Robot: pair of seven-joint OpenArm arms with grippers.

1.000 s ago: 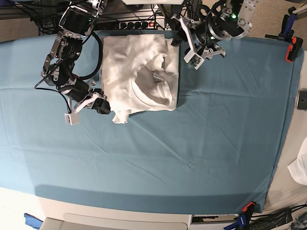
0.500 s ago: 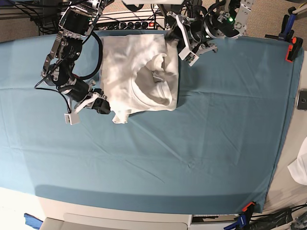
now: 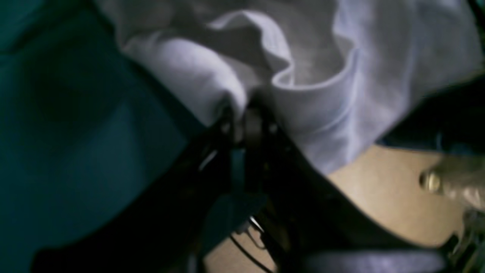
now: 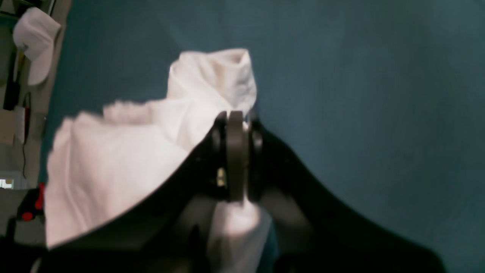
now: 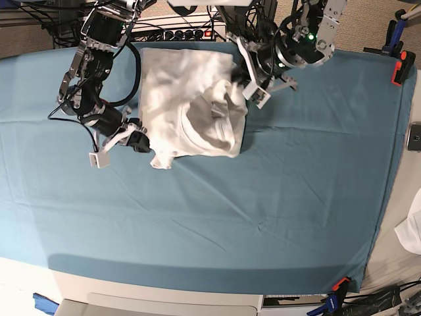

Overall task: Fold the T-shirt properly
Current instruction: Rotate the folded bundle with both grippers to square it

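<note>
The white T-shirt lies folded in a rough block on the teal cover at the back centre, collar up. Its right edge is bunched and lifted. My left gripper is at that right edge; in the left wrist view it is shut on a fold of the T-shirt. My right gripper is at the shirt's front left corner; in the right wrist view it is shut on a bunch of the T-shirt.
The teal table cover spreads over the whole table, held by orange clamps. A phone and a white cloth scrap lie past the right edge. Cables and a power strip run along the back.
My left gripper moved left and down from beside the shirt onto its right edge and closed on it; that edge is now bunched up. My right gripper barely moved.
</note>
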